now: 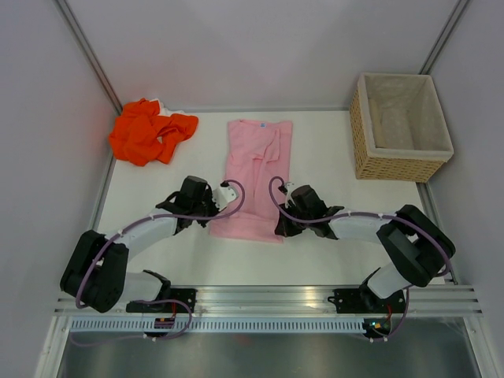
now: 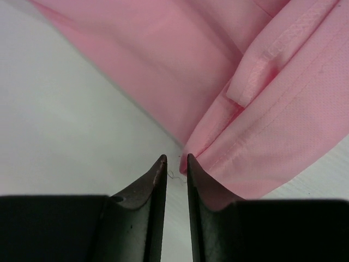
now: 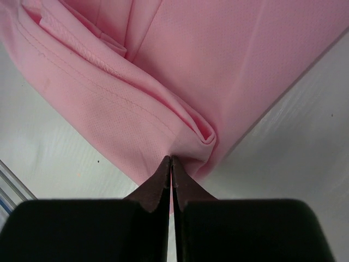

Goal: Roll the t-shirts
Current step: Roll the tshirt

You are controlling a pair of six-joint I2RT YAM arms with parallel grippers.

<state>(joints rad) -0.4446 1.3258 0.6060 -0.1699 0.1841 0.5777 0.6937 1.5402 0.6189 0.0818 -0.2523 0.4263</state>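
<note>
Upper-right basket [image 1: 400, 168] showed only lining. My right gripper [image 3: 171, 159] pinched the pink t-shirt [image 1: 256, 169]; my left gripper [image 2: 174, 158] hovered barely parted.

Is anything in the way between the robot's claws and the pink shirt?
No, nothing visible is. The right claw pinches the pink t-shirt at one near corner. The left claw sits slightly open right beside the other near corner.

Bare table [image 1: 323, 157] btwn pink tee [image 1: 256, 169] & basket [image 1: 394, 164]; orange tee [image 1: 150, 134] back-L.
</note>
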